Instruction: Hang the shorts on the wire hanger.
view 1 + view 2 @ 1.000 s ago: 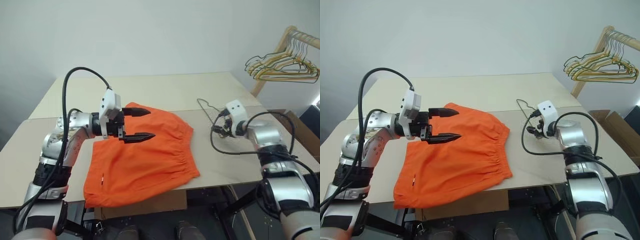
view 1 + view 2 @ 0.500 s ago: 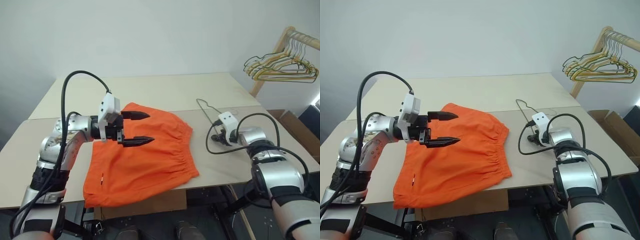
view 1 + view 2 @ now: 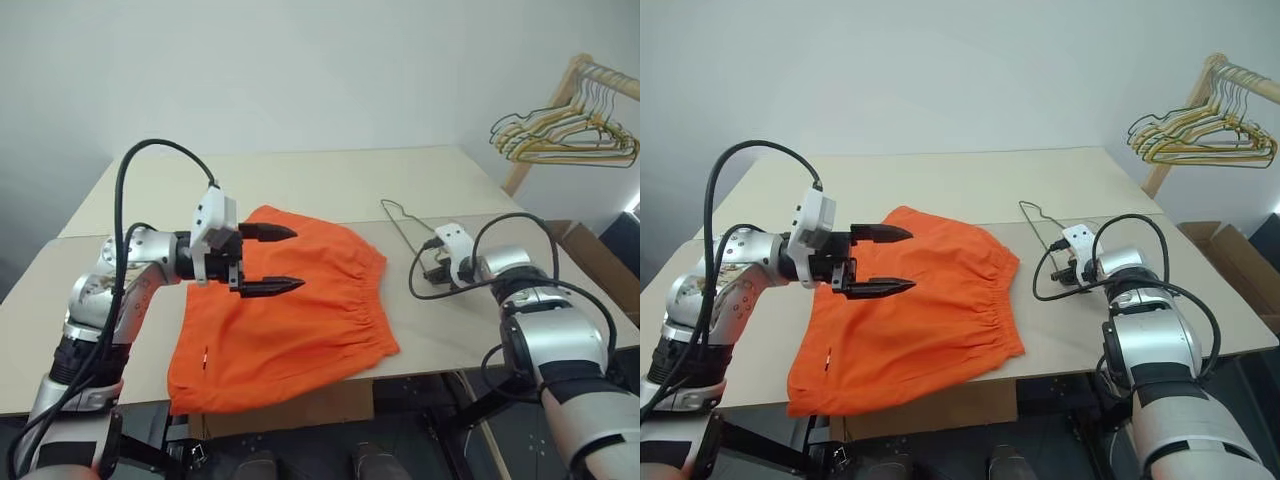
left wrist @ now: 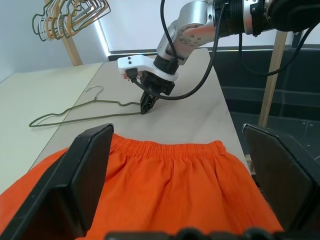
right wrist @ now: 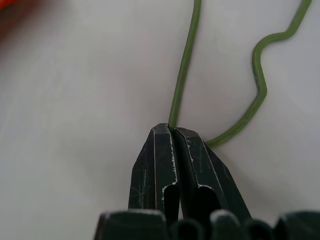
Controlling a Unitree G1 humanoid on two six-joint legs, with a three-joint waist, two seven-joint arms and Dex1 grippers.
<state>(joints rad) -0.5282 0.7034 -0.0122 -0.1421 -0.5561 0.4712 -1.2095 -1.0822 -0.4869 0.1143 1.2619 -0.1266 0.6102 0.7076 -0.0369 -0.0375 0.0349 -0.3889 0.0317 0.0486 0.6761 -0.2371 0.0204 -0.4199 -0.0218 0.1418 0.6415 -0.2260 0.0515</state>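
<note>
- Two grippers over one table [image 3: 300,180], listed left to right.
- left gripper [image 3: 273,259]: hovers above the left part of the shorts, fingers spread wide apart, one finger [image 3: 268,232] above the other, holding nothing, pointing toward the robot's right.
- shorts [image 3: 290,320]: bright orange, lying flat on the table, gathered waistband toward the right side, near edge hanging a bit past the table front. Small white tag [image 3: 205,354] on the near left part.
- wire hanger [image 3: 398,217]: thin olive-grey wire, on the table right of the shorts, apart from the fabric, hook end toward the far side.
- right gripper [image 4: 146,107]: tipped down onto the table just right of the shorts, fingers pinched together on the wire hanger. In the right wrist view the wire [image 5: 182,70] runs straight out from between the closed fingertips [image 5: 162,145], and a second bent strand comes out beside them.
- black cable [image 3: 500,225] loops over the right wrist.
- Far right background: bunch of gold and pale hangers [image 3: 565,130] on a wooden rail [image 3: 590,70], well apart from the table items.
- cardboard box [image 3: 1225,245] on the floor past the table's right edge.
</note>
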